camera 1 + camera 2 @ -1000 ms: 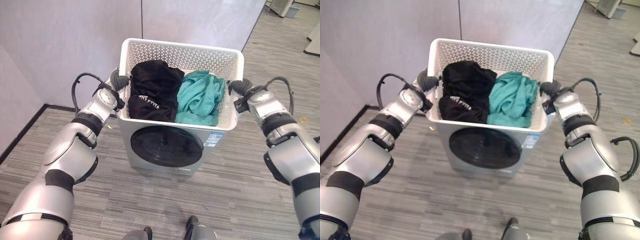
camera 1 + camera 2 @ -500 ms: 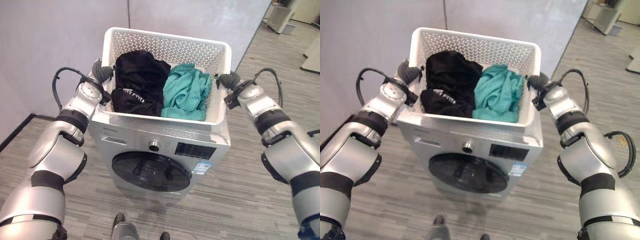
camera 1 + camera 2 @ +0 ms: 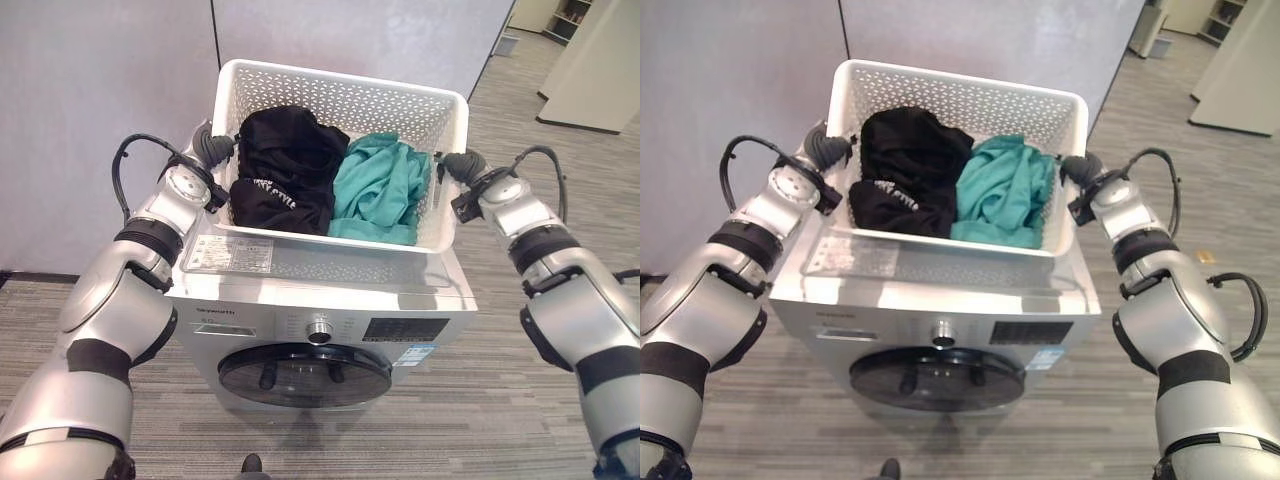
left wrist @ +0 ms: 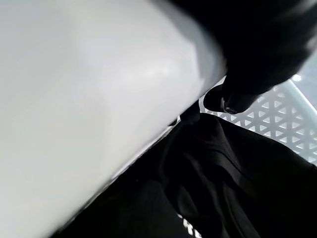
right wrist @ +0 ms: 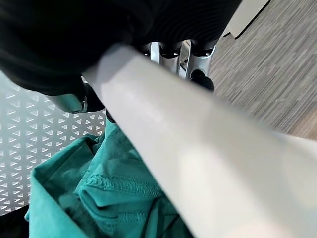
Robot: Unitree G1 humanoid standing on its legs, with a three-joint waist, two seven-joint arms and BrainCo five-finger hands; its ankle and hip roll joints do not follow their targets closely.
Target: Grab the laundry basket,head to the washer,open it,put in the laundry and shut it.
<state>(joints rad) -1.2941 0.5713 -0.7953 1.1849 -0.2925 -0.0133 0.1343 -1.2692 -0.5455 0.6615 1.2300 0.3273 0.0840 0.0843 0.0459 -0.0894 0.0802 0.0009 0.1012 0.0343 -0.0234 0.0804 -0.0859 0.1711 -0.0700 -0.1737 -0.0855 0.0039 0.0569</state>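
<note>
Both hands, left hand [image 3: 212,148] and right hand [image 3: 462,166], clasp the laundry basket [image 3: 340,96] rim; uneven release could tip it off the washer [image 3: 330,290].

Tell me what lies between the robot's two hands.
The white basket, gripped at its side rims by the left hand and right hand, holding black clothes and teal clothes; both eye views.

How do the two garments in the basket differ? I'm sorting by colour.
The black garment fills the basket's left half, by the left hand; the teal garment fills the right half, by the right hand. The black one piles higher. Both lie crumpled inside the white basket.
</note>
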